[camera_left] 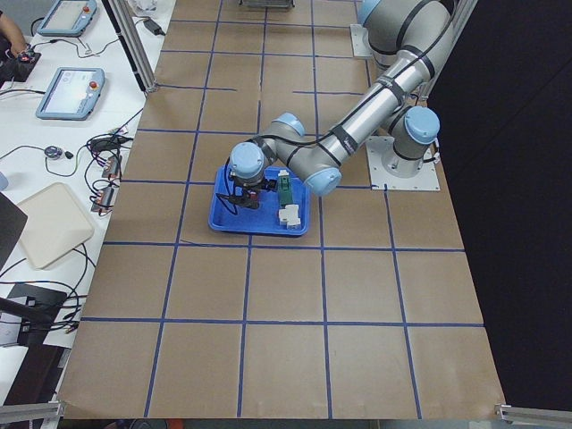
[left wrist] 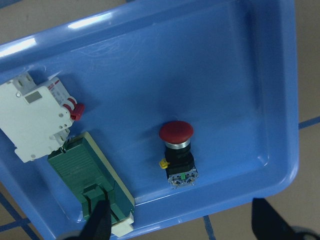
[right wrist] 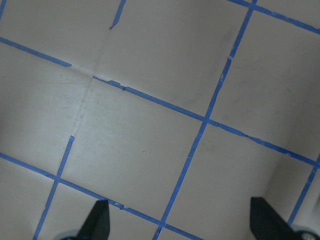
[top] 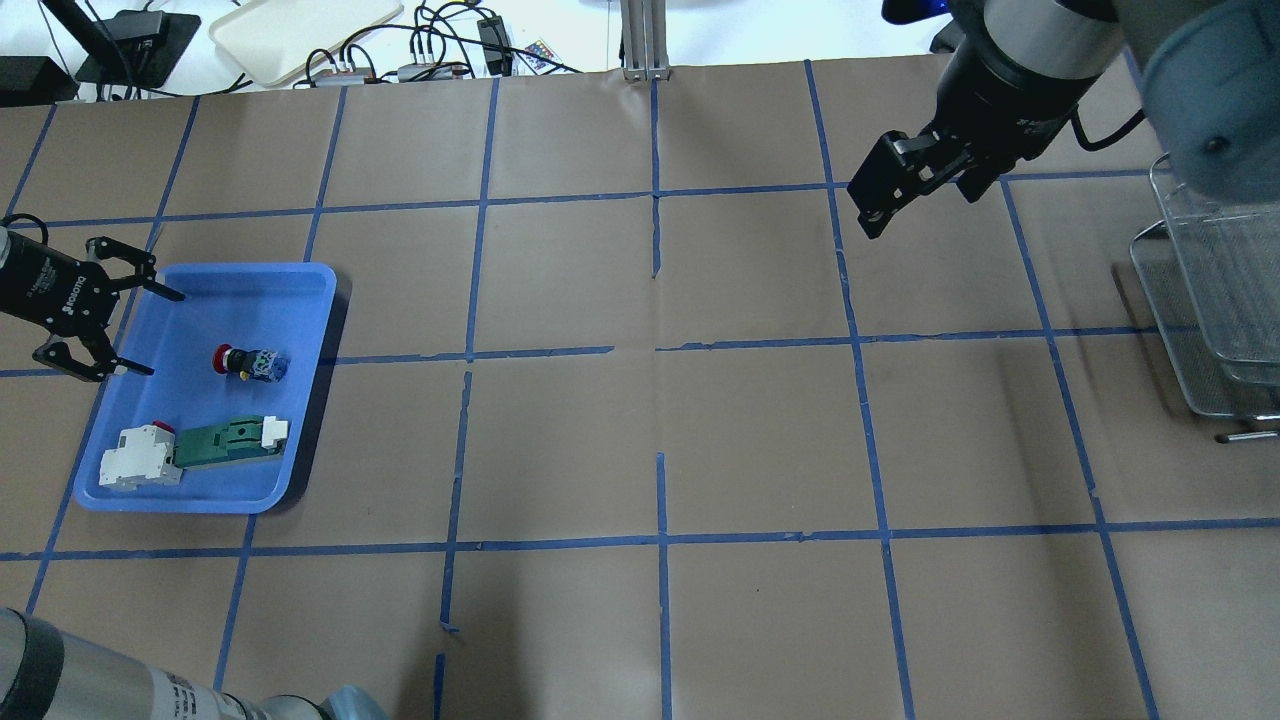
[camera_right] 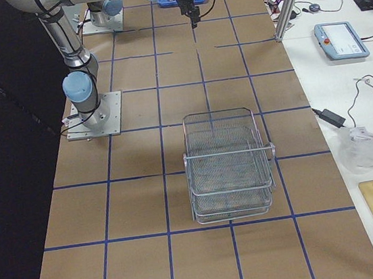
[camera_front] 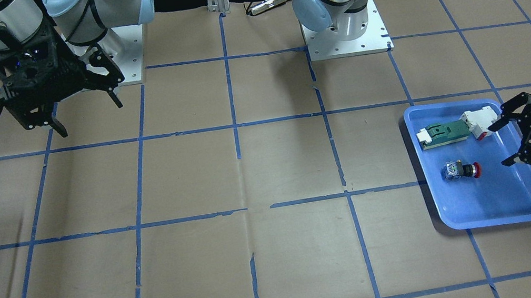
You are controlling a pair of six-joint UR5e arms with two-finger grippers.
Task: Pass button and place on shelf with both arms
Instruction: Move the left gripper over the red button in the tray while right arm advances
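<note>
The button (top: 250, 362) lies on its side in the blue tray (top: 255, 300), red cap toward the tray's left edge; it also shows in the front view (camera_front: 462, 170) and the left wrist view (left wrist: 177, 152). My left gripper (top: 165, 335) is open and empty, over the tray's left rim, a short way from the red cap; it also shows in the front view (camera_front: 498, 145). My right gripper (top: 872, 205) is open and empty, raised above bare table at the far right of centre. The wire-mesh shelf (top: 1210, 300) stands at the right table edge, also seen in the right side view (camera_right: 229, 168).
A green-and-white flat part (top: 225, 443) and a white block with red tab (top: 140, 460) lie in the tray's near end, beside the button. Blue tape lines grid the brown table. Cables and a cream tray (top: 300, 30) lie beyond the far edge.
</note>
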